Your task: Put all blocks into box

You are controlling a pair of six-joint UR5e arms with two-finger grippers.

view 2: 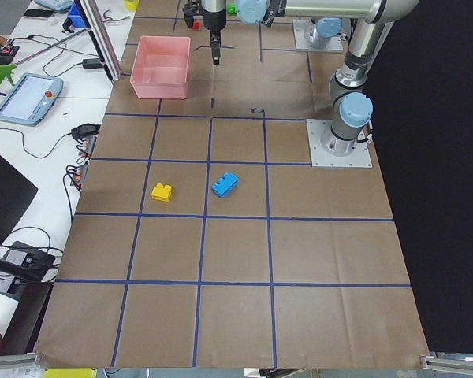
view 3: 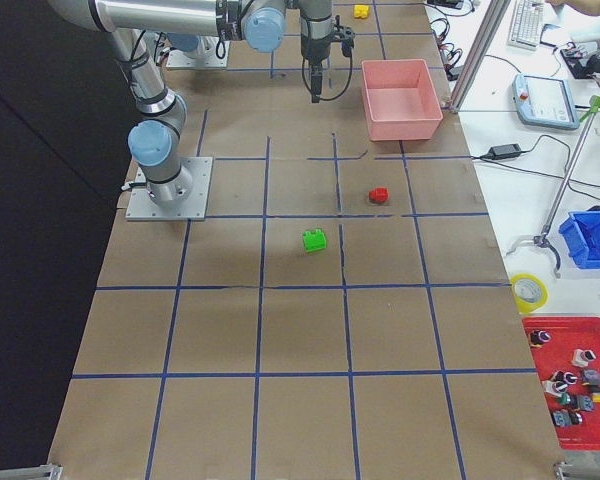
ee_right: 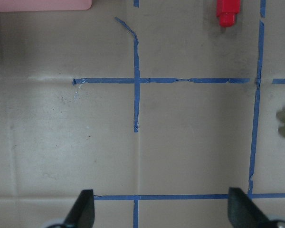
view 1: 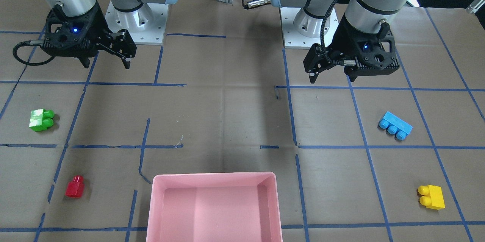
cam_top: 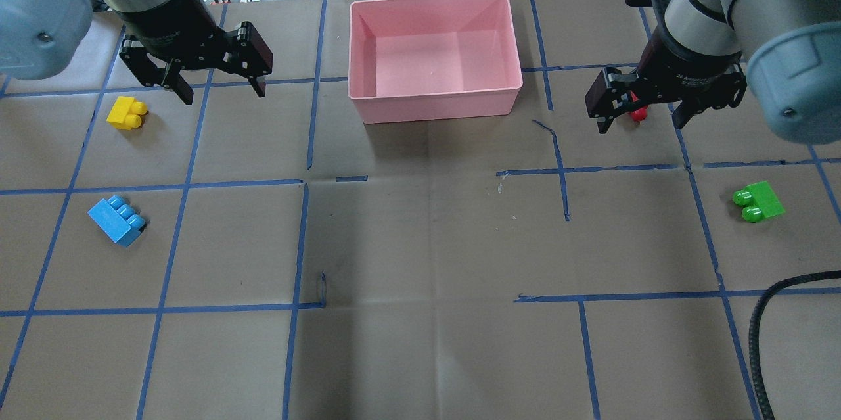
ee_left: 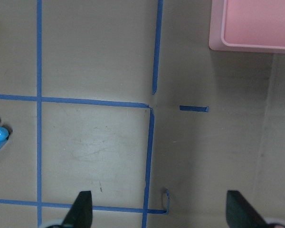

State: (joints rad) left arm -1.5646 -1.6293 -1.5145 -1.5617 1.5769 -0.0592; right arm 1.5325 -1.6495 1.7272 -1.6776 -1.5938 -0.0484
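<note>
The pink box (cam_top: 433, 104) stands empty at the table's far middle. The yellow block (cam_top: 127, 112) and the blue block (cam_top: 117, 219) lie on the table on my left side. The green block (cam_top: 759, 202) and the red block (view 1: 75, 187) lie on my right side. My left gripper (cam_top: 223, 93) is open and empty, held above the table between the yellow block and the box. My right gripper (cam_top: 640, 124) is open and empty, held above the table; in the overhead view it partly hides the red block. The right wrist view shows the red block (ee_right: 226, 12) far ahead of the fingers.
Brown paper with blue tape grid lines (cam_top: 302, 242) covers the table. Both arm bases (view 1: 134, 22) stand at the robot's edge. A black cable (cam_top: 775, 315) hangs at the right. Benches with tools and a tablet (view 2: 27, 98) lie beyond the far edge.
</note>
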